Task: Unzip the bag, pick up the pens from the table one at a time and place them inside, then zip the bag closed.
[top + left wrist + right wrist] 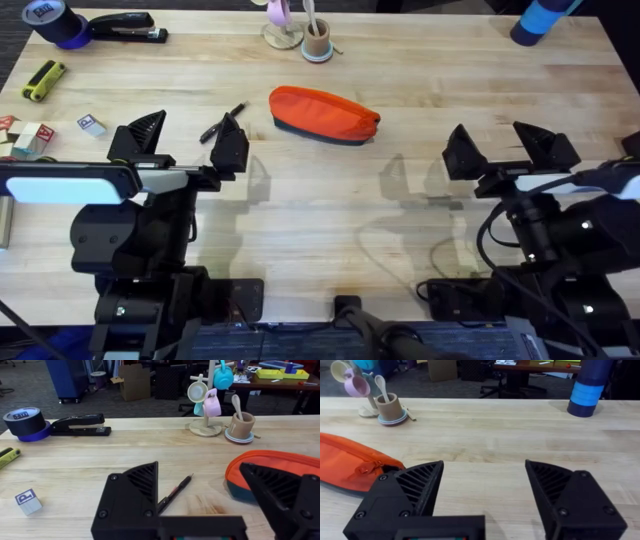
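Orange fabric marks the bag (324,115) in the overhead view: it lies zipped on the table (400,70), ahead of both claws and between them, nearer the left one. The left gripper (190,140) stands wide and empty, and one of the pens (222,123) lies just ahead of its inner finger. The right gripper (510,145) is wide and empty too, well apart from the bag. Judging by this, nothing is done yet: unzipping, loading and closing all remain. No writing reads from up here.

From the left wrist, the pen (175,494) runs slantwise between the spread fingers, just beyond them, with the bag (272,467) off past the inner finger. A small block (27,501) beyond the outer finger bears a letter that looks like a P. The tape roll (25,422) farther out has a pale label I cannot read, next to a black stapler (80,425).

From the right wrist, the bag's end (350,465) sits just beyond the inner finger, its zipper pull (372,466) drawn to that end, closed. Ahead of the open jaws lies bare wood. A blue-banded cylinder (590,387) stands far off; no label is legible.
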Action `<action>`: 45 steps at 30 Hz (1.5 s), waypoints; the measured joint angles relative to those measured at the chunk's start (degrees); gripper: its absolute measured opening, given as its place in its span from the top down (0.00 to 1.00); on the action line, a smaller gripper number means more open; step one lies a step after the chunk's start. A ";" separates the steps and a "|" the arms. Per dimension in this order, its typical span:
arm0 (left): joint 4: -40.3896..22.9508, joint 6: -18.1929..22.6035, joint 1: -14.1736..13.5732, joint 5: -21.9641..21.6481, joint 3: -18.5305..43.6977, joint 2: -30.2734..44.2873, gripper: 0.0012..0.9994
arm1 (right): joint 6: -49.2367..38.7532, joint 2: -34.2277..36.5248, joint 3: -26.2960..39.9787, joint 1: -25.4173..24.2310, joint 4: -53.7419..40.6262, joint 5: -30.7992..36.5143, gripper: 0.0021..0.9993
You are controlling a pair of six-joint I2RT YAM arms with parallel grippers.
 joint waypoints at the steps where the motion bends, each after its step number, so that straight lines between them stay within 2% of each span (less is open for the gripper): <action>1: 0.00 0.00 0.00 0.00 0.00 0.00 0.01 | 0.00 0.00 0.00 0.00 0.00 0.00 0.00; 22: -0.12 0.02 0.00 0.00 0.08 0.00 0.01 | 0.02 0.02 0.09 0.00 -0.28 -0.13 0.00; 26: -4.21 1.00 0.00 0.00 1.88 0.34 0.01 | -0.82 0.09 1.56 0.00 -2.54 0.22 0.00; 29: -9.09 2.65 0.00 0.00 6.64 3.18 0.01 | -2.39 1.71 5.80 0.00 -5.43 0.41 0.00; 33: -13.79 4.01 0.00 0.00 15.34 10.95 0.01 | -3.59 6.51 13.82 0.00 -9.72 1.25 0.00; 45: -31.70 4.81 0.00 0.57 47.27 45.43 0.01 | -3.68 29.07 39.96 0.00 -24.99 1.62 0.00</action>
